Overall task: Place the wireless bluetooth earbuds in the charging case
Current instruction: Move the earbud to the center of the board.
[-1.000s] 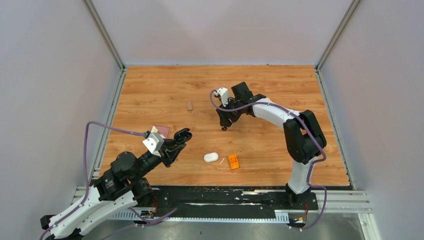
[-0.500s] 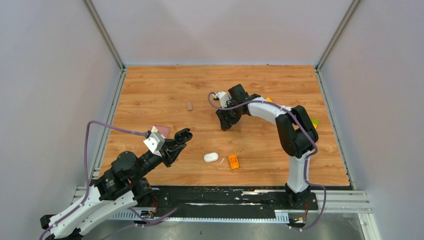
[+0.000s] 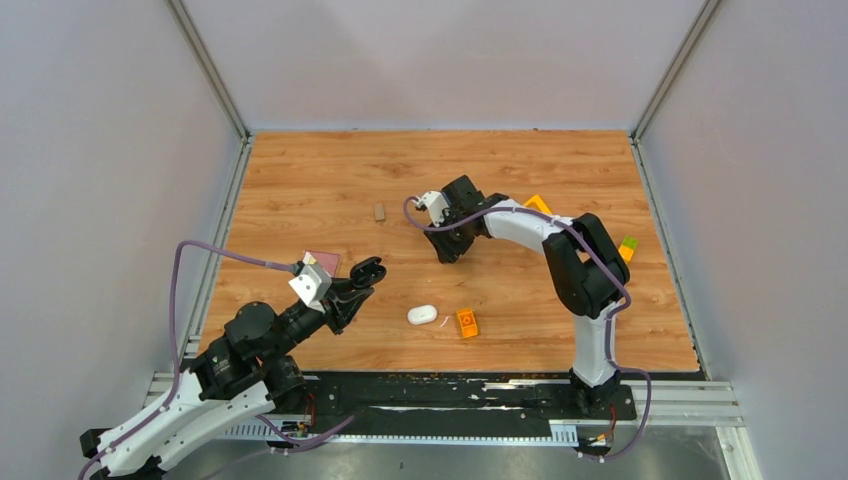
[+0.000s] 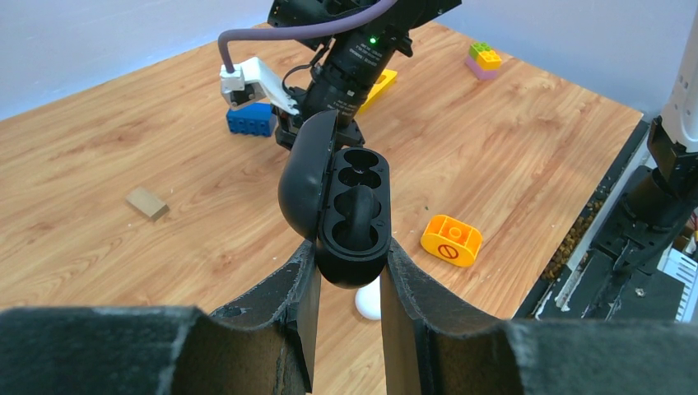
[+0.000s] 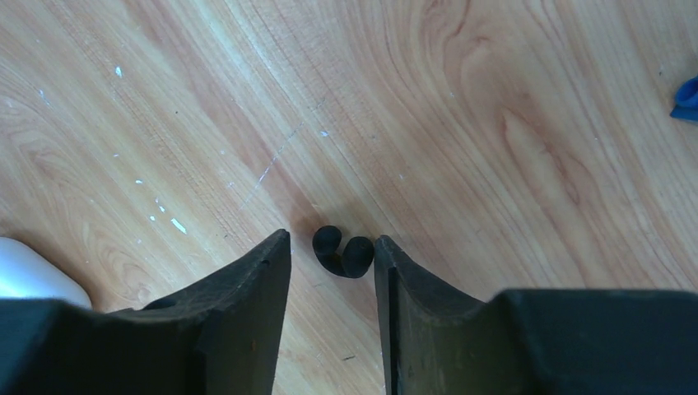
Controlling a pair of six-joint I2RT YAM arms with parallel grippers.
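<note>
My left gripper [image 4: 350,255] [image 3: 358,282] is shut on a black charging case [image 4: 354,206] [image 3: 366,269], held above the table's near left. Its lid is swung open to the left and one cavity is empty, while the other holds an earbud. A tiny black curled earbud [image 5: 343,253] lies on the wood between the fingers of my right gripper [image 5: 332,240] [image 3: 447,254], which is open and low over the table's middle. The right finger [image 5: 387,263] is almost against the earbud, and a gap remains on the left side. The top view hides the earbud under the gripper.
A white oval object [image 3: 422,314] [image 4: 372,300] and an orange block [image 3: 467,322] [image 4: 451,240] lie near the front middle. A tan wooden block [image 3: 379,211], a blue brick [image 4: 251,119], a yellow piece [image 3: 538,203] and a green-yellow brick [image 3: 628,246] are scattered farther back and right.
My right arm has moved down and settled over the earbud, and its jaws have narrowed around it. The left arm and the case have stayed still.
</note>
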